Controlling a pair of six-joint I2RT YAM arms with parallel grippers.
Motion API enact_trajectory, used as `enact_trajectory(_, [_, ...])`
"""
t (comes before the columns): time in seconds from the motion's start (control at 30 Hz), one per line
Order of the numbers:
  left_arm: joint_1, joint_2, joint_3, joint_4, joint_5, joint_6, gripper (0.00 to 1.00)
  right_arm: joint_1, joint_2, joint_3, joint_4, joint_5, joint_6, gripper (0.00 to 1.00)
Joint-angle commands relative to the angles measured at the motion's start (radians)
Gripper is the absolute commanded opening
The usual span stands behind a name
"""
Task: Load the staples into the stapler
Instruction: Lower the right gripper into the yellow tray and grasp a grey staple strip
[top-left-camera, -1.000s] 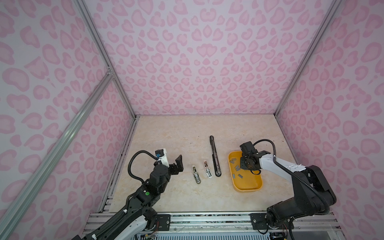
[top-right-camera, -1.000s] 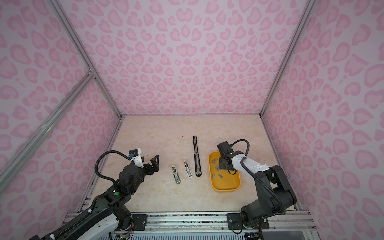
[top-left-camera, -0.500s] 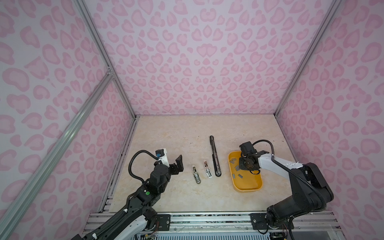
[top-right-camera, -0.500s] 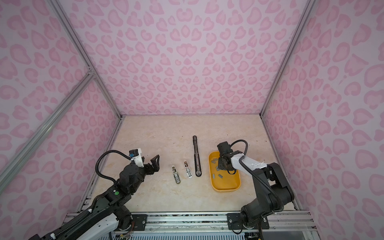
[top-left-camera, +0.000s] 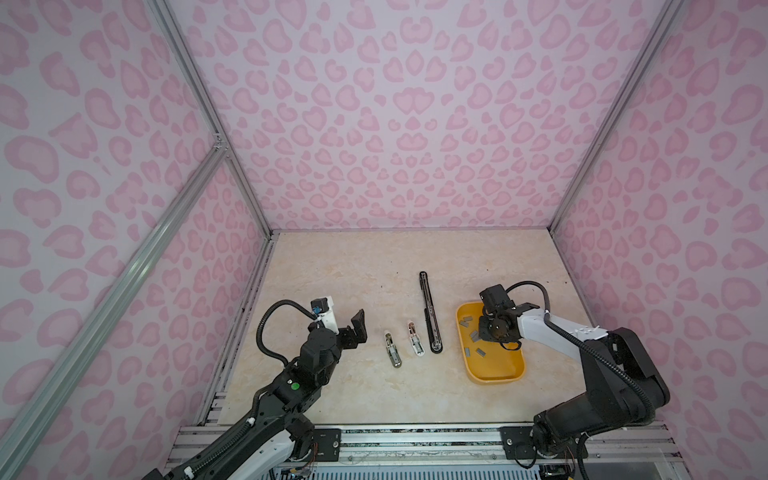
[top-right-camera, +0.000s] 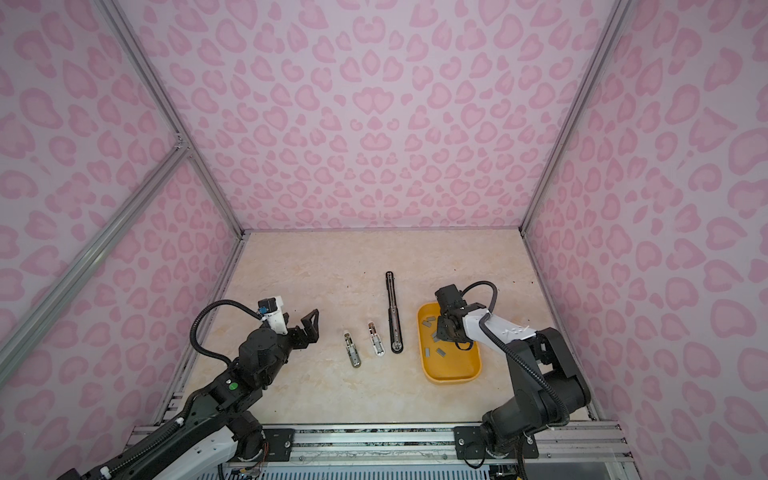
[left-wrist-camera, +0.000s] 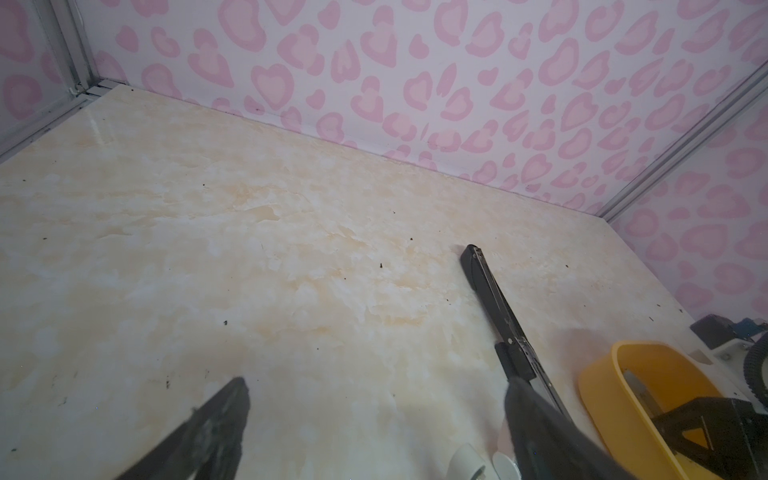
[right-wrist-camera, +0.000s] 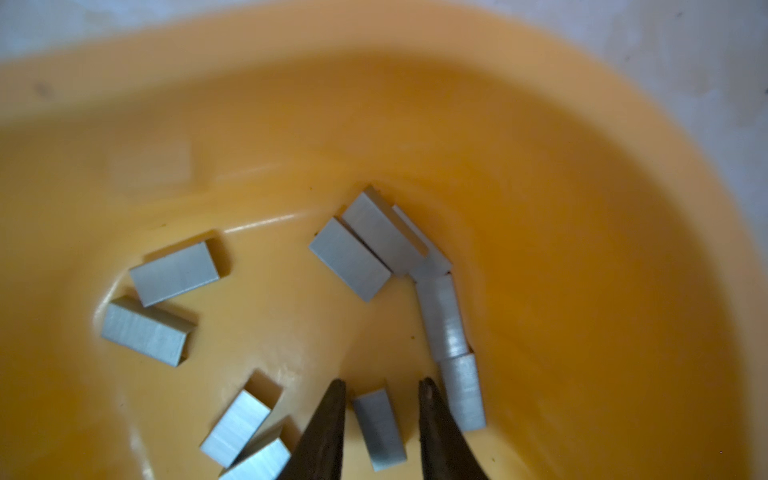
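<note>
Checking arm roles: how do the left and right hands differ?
The left hand is spread wide, the right hand narrowly open. The left hand hovers above the table; the right hand sits low in the yellow tray, straddling a staple strip. Neither grips anything.

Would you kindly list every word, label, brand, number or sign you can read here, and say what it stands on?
No text can be read in any view.
Right arm's white link: faint marks, too small to read.
Green dot on the left arm: plain, no writing.
</note>
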Motion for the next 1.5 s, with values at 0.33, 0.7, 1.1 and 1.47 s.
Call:
enact_trajectory(0.33, [0.001,0.006,0.014,0.015,0.002,0.004,0.97,-0.001,0.02,0.0,-0.023,0.003,0.006,0.16])
enact_trajectory(0.7, [0.001,0.013,0.014,0.018,0.003,0.0,0.97,-0.001,0.023,0.003,-0.022,0.014,0.013,0.12])
enact_trajectory(1.1, [0.001,0.096,0.015,0.047,-0.016,-0.023,0.97,0.012,-0.237,-0.025,-0.077,0.024,0.021,0.1])
enact_trajectory(1.47, [0.001,0.111,0.019,0.04,-0.032,-0.055,0.97,0.167,-0.512,0.04,-0.063,0.049,-0.007,0.09])
